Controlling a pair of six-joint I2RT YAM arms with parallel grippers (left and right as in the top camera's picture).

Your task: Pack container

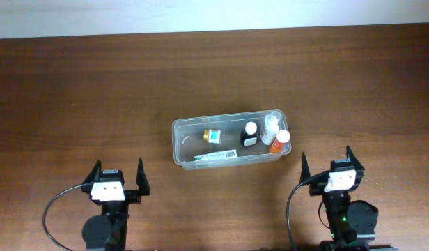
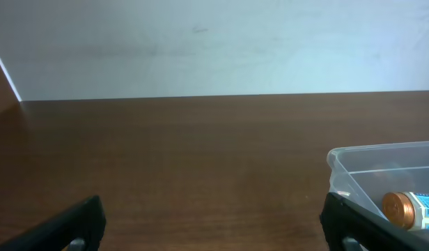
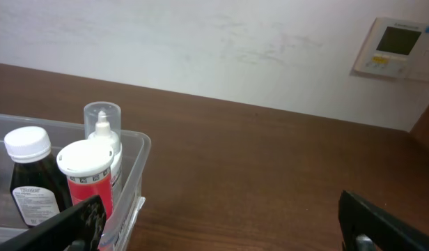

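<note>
The clear plastic container [image 1: 180, 143] sits mid-table. Inside it are a small copper-lidded jar [image 1: 212, 135], a dark bottle with a white cap [image 1: 249, 134], a white bottle with a clear cap [image 1: 271, 125], a red bottle with a white cap [image 1: 280, 141] and a flat white-and-green box [image 1: 217, 156]. My left gripper [image 1: 118, 178] is open and empty at the front left. My right gripper [image 1: 331, 167] is open and empty at the front right. The left wrist view shows the container's corner [image 2: 354, 164] and the jar [image 2: 399, 208]. The right wrist view shows the three bottles [image 3: 86, 174].
The brown wooden table [image 1: 75, 97] runs back to a white wall [image 1: 200, 14]. A wall thermostat [image 3: 392, 47] shows in the right wrist view. Black cables loop beside each arm base at the front edge.
</note>
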